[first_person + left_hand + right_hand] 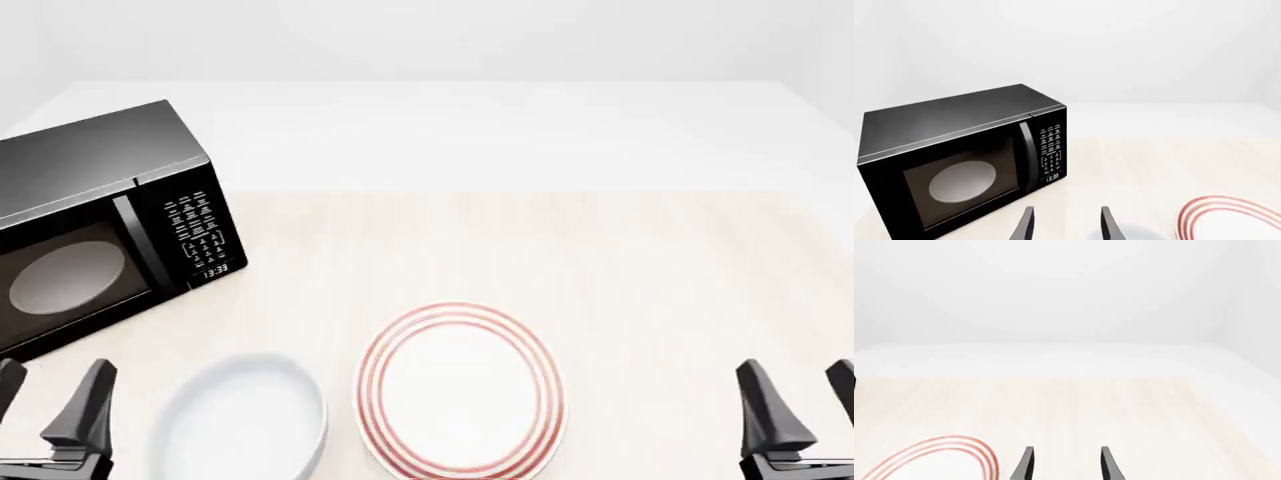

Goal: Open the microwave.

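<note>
The microwave [94, 225] is a glossy black box at the table's left edge in the front view, turned slightly toward the middle, with its door shut. Its dark glass window [961, 182] shows a pale turntable, and the vertical handle [1029, 155] stands beside the white-marked keypad [1051, 150]. My left gripper [51, 395] is open near the front left corner, short of the microwave and touching nothing. Open as well, my right gripper [801, 395] sits at the front right, far from the microwave. In the left wrist view my left gripper [1066, 222] points just right of the handle.
A white plate with red rings [458, 395] lies at the front centre of the wooden table [561, 260]. A plain white bowl [240, 420] sits to its left, close to my left gripper. The red-ringed plate [934, 460] also edges into the right wrist view.
</note>
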